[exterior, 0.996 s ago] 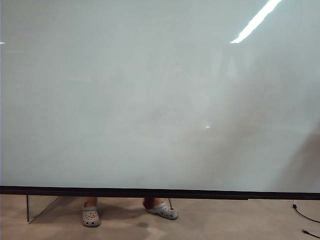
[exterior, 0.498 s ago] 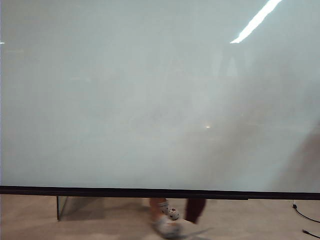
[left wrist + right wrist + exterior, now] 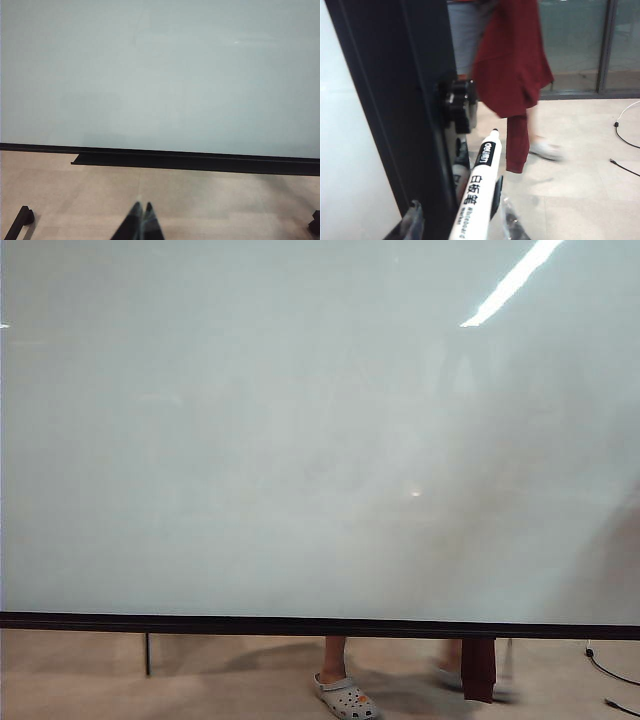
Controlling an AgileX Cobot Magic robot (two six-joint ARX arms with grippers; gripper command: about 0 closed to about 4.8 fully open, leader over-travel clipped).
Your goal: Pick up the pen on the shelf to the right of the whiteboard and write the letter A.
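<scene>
The pen (image 3: 477,197) lies nearly level, tip forward, between right claw (image 3: 462,225) fingers.

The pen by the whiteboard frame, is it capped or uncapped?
Uncapped: the pen shows its small dark tip bare, between the right gripper fingers.

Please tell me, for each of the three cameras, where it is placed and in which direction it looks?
Exterior view: off the arms, squarely facing the whiteboard; a passer-by's legs show below it; no arm or gripper visible.
Left wrist view: on the left arm, facing the board's lower edge and floor; left gripper fingertips together.
Right wrist view: on the right arm beside the board's black frame, looking past it; right gripper fingers flank the pen.
Shared: all see the whiteboard.
</scene>
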